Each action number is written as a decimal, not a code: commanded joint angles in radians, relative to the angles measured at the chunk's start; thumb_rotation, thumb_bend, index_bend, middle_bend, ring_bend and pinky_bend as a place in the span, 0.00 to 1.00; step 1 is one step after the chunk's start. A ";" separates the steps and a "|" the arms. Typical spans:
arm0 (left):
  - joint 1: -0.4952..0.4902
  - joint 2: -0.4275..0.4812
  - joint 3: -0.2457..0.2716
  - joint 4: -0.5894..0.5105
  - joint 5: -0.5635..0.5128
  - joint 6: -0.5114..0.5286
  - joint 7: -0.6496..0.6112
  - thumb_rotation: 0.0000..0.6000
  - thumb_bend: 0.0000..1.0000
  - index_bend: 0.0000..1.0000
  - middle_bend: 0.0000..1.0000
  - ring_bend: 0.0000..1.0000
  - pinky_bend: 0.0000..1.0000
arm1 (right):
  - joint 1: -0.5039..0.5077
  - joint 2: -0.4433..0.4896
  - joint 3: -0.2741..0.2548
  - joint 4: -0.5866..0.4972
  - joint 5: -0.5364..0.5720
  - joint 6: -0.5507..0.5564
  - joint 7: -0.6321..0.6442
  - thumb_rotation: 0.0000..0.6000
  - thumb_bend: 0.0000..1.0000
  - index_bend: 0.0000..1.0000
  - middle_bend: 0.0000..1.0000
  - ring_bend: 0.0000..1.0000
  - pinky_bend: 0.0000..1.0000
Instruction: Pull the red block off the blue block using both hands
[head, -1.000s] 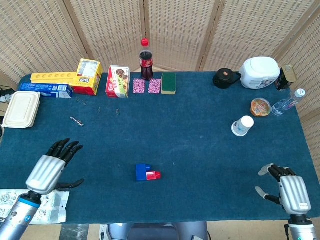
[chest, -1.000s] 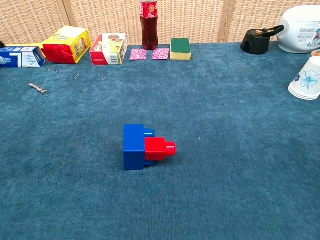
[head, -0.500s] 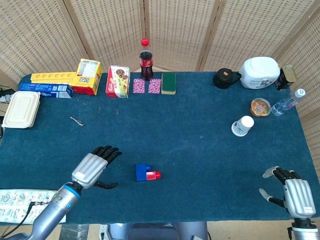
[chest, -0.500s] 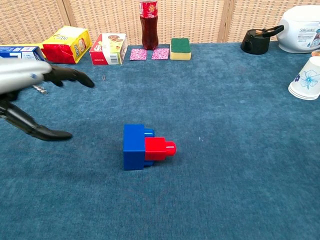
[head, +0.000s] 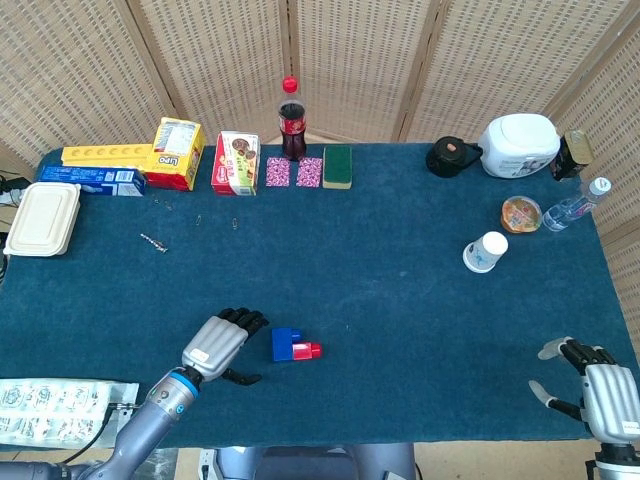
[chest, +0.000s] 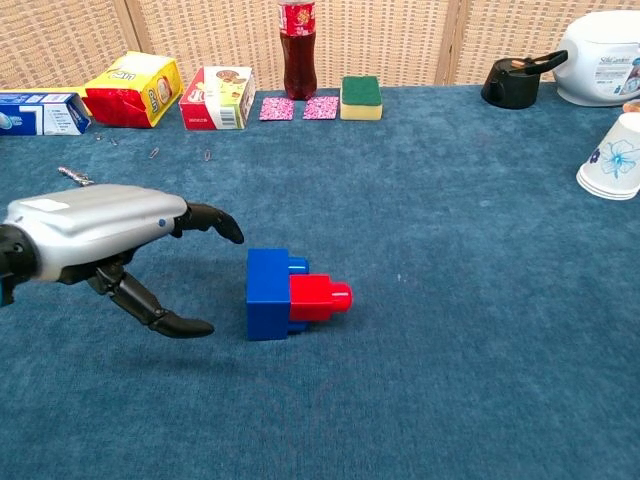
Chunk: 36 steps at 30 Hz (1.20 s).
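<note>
Head and chest views of the desk (head: 400, 300), covered in blue cloth. The blue block (chest: 268, 294) lies toward the near edge, left of centre, with the red block (chest: 319, 298) plugged into its right face; the two are joined and touching. The left hand (chest: 95, 240) is just left of the blue block, apart from it, released: fingers (chest: 212, 222) extended toward the block, thumb spread below, nothing held. In the head view the left hand (head: 220, 342) sits beside the blue block (head: 285, 344) and red block (head: 307, 350). The right hand (head: 603, 390) is at the near right corner, well apart from the blocks, fingers spread and holding nothing.

Along the far edge, from the left: a yellow box (head: 178, 152), a red and white box (head: 236, 162), a cola bottle (head: 291, 118), two pink patterned squares (head: 293, 171), and a green sponge (head: 337, 166). Toward the far right corner stand a black container (head: 453, 156) and a white appliance (head: 519, 145). A paper cup (head: 486, 251) lies near the right edge. A white lidded tray (head: 43, 218) rests at the left edge.
</note>
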<state>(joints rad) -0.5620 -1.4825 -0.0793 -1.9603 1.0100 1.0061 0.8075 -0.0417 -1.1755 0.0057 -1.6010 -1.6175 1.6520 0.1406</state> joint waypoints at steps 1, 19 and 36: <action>-0.026 -0.033 -0.005 0.034 -0.044 0.002 0.006 0.60 0.19 0.20 0.20 0.17 0.23 | -0.002 -0.002 0.001 0.004 0.002 0.002 0.001 1.00 0.21 0.48 0.43 0.48 0.38; -0.114 -0.122 -0.021 0.109 -0.118 0.012 -0.009 0.60 0.22 0.28 0.25 0.21 0.24 | -0.018 0.001 0.008 0.010 0.019 0.010 0.006 1.00 0.21 0.48 0.43 0.48 0.38; -0.213 -0.145 -0.025 0.264 -0.019 -0.094 -0.089 0.60 0.39 0.51 0.41 0.36 0.37 | -0.032 0.006 0.013 0.002 0.036 0.012 0.008 1.00 0.21 0.48 0.43 0.48 0.38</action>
<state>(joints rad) -0.7509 -1.6519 -0.0974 -1.7271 0.9378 0.9514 0.7574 -0.0743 -1.1685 0.0191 -1.5985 -1.5808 1.6647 0.1482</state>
